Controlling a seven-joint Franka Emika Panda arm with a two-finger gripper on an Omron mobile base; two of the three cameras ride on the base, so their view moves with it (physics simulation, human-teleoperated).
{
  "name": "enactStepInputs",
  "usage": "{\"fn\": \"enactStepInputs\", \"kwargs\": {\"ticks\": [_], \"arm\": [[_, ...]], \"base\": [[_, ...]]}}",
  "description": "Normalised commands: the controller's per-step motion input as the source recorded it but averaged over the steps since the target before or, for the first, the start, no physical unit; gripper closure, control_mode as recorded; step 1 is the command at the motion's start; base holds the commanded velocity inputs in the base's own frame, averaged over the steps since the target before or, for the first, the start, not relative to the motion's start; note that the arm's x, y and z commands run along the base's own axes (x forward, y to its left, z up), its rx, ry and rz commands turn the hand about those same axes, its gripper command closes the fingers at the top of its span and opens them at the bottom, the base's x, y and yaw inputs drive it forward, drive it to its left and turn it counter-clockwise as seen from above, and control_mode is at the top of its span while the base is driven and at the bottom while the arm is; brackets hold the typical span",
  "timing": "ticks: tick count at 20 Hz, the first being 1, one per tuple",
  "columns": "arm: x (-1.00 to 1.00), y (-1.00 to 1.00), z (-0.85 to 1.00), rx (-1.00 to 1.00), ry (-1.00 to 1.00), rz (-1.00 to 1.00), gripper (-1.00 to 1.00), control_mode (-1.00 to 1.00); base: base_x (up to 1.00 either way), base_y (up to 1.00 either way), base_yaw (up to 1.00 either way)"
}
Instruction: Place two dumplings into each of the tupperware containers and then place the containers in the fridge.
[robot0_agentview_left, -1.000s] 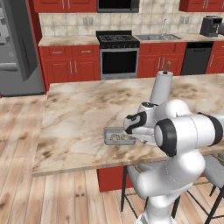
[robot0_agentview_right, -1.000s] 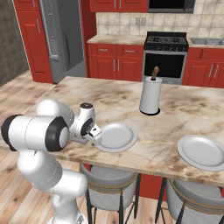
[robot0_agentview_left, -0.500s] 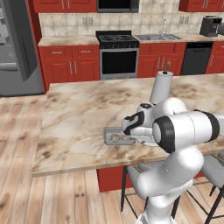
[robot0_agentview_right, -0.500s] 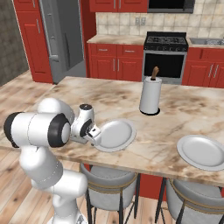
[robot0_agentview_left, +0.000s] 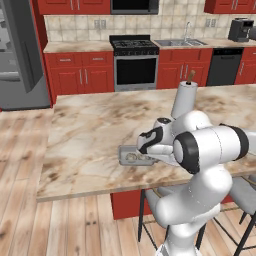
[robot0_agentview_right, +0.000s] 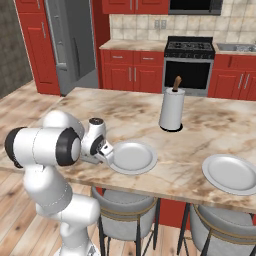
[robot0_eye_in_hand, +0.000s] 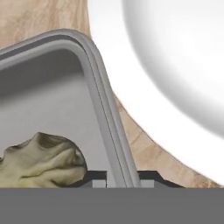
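Left base view: the tupperware container (robot0_agentview_left: 131, 155) lies on the marble worktop (robot0_agentview_left: 90, 135) near its front edge, with pale dumplings just visible inside. The gripper (robot0_agentview_left: 145, 153) is lowered to the container's right-hand end, and the wrist hides the contact. The fridge (robot0_agentview_left: 20, 52) stands far off to the left, across the wooden floor, with its door apparently open — the carry will be long. A paper towel roll (robot0_agentview_left: 184, 97) stands behind the arm.

Right base view: the gripper (robot0_agentview_right: 106, 154) sits low at the worktop, just beside a round white plate (robot0_agentview_right: 133, 157). A second plate (robot0_agentview_right: 233, 173) lies well apart to the right. The container itself is hidden behind the wrist here.

Hand view: the container's flared rim (robot0_eye_in_hand: 105, 113) runs straight down between the two finger tips, one fingertip (robot0_eye_in_hand: 97, 179) inside the wall and the other outside. The fingers appear closed down onto the rim, pinching the wall. One dumpling (robot0_eye_in_hand: 41, 158) lies inside close to the inner finger; the plate (robot0_eye_in_hand: 175, 65) is just beside the outer one.

Procedure, as judged from this state:
- Confirm the pinch is seated on the wall, not merely on the flare.
- Lift straight up and slowly — an end grip invites sagging.
- Keep the container level so the dumplings stay in.
- Clear the plate edge before swinging towards the fridge.
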Motion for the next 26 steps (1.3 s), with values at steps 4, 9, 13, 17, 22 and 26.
{"fn": "enactStepInputs", "kwargs": {"ticks": [4, 9, 13, 17, 22, 26], "arm": [[0.02, 0.06, -0.01, 0.00, 0.00, 0.01, 1.00, -1.00], [0.00, 0.02, 0.80, 0.00, 0.00, 0.04, 1.00, -1.00], [0.00, 0.00, 1.00, 0.00, 0.01, 0.00, 1.00, -1.00], [-0.17, -0.01, 1.00, 0.00, 0.05, 0.02, 1.00, -1.00], [-0.83, -0.08, 0.88, 0.00, 0.00, 0.00, 1.00, -1.00], [-1.00, -0.11, 0.66, 0.00, 0.02, -0.02, 1.00, -1.00]], "base": [[0.00, 0.00, 0.00], [0.00, 0.00, 0.00], [0.00, 0.00, 0.00], [0.00, 0.00, 0.00], [0.00, 0.00, 0.00], [0.00, 0.00, 0.00]]}}
